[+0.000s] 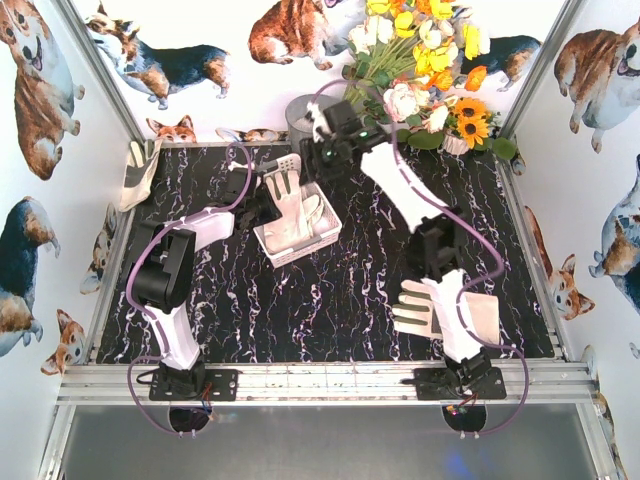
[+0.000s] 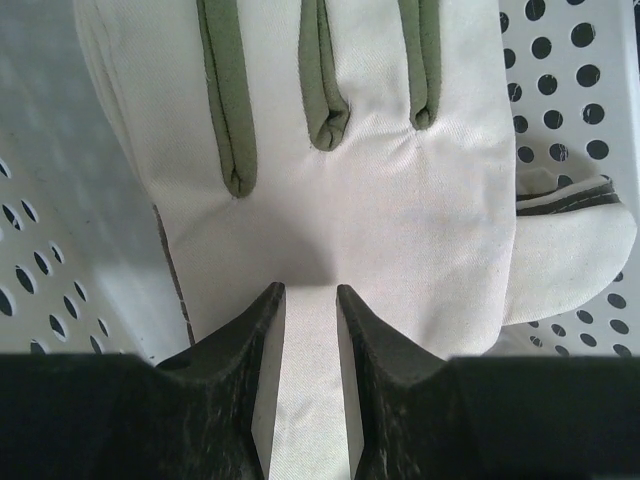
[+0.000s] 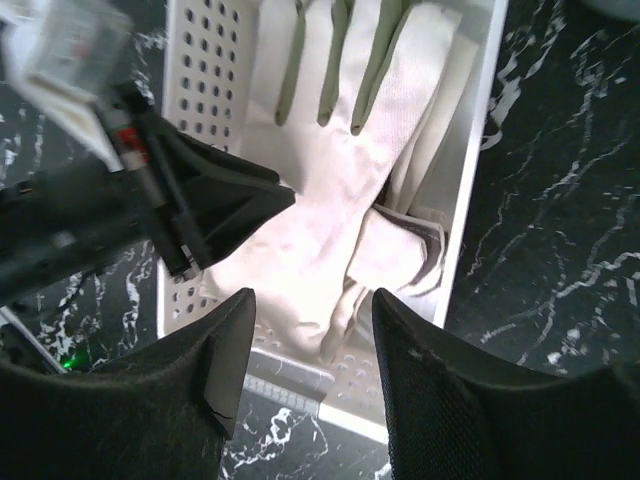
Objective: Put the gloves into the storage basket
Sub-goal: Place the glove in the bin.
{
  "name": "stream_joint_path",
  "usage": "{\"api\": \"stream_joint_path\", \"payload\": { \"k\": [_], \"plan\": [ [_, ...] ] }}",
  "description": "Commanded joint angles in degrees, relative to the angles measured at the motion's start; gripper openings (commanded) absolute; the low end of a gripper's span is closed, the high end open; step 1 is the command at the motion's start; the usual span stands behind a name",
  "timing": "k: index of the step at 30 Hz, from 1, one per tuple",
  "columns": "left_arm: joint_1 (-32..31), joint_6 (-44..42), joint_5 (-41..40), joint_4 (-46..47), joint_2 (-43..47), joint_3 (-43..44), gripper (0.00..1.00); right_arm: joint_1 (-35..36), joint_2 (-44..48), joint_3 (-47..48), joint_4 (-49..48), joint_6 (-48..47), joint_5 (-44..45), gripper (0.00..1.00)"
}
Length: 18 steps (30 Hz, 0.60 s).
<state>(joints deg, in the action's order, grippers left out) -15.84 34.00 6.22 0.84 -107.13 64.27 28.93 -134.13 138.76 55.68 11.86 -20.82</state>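
One loose glove lies on the table (image 1: 330,310) just beside the right arm's base. Mid-table, the storage basket (image 3: 200,80) holds one glove (image 2: 380,200), flat on the perforated bottom. The left gripper (image 2: 310,295) is open just above its palm. The right gripper (image 3: 312,300) hovers over the basket, jaws apart, holding nothing. A grey bucket (image 1: 298,112) stands behind.

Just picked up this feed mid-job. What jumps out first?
A glove unheld beneath the open left jaws, lying in the basket, with the right jaws open right above it. Another glove lies at the front right beside the right arm's base, and a bright bouquet fills the back right corner.
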Motion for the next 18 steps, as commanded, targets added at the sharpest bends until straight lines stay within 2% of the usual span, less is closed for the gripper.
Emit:
{"api": "stream_joint_path", "payload": {
  "k": [1, 8, 13, 18],
  "plan": [
    [-0.5, -0.2, -0.6, -4.8, -1.2, -1.6, 0.22, -1.1, 9.5, -3.2, -3.6, -0.1, 1.5, 0.52],
    [-1.0, -0.6, 1.1, -4.7, 0.2, -0.4, 0.25, -1.9, 18.5, -13.5, -6.4, 2.0, 1.8, 0.51],
    [-2.1, -2.5, 3.2, -5.8, 3.5, 3.6, 0.34, -2.0, 28.3, -24.1, -10.8, 4.1, 1.3, 0.5],
    [-4.6, -7.1, 2.6, -11.1, 7.9, 9.4, 0.42, -3.5, 39.2, -36.0, -15.2, 5.6, 1.6, 0.5]
  ]
}}
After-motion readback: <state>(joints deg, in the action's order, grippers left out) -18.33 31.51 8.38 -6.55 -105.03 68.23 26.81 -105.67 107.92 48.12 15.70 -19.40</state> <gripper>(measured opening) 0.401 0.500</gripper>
